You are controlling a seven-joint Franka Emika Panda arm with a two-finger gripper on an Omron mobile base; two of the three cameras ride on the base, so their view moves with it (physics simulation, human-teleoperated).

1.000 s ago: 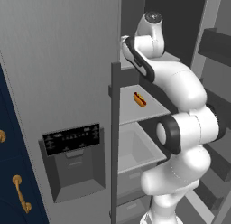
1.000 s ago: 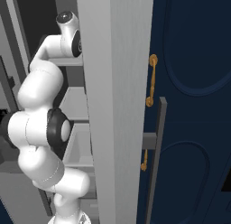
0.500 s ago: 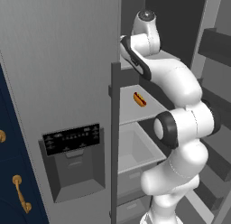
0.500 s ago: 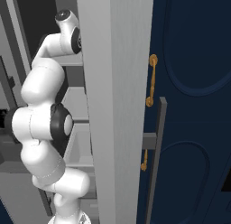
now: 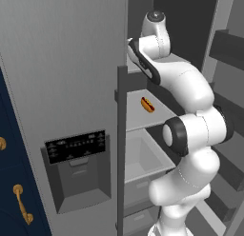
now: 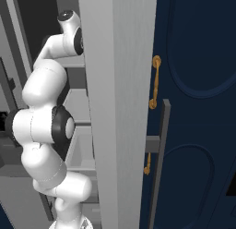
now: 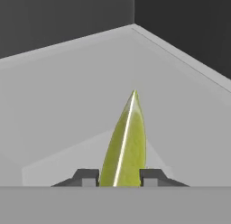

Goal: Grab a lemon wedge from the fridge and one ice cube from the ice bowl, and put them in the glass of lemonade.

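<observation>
In the hand view, the yellow-green lemon wedge stands on edge on a pale grey shelf. My gripper has one dark fingertip against each side of it, shut on it. In the left base view, my arm reaches over the dark handle of the grey fridge onto an upper shelf inside. The hand is tucked behind the door edge there. The right base view has the arm bending in behind the fridge door.
A red-and-tan hot dog lies on the shelf below the hand, above an open grey drawer. The black dispenser panel faces me. Navy cabinets with brass handles stand to the left in the left base view. Door racks flank the arm.
The arm's wrist has shifted a little left and up, further into the fridge. The hot dog and door have not moved.
</observation>
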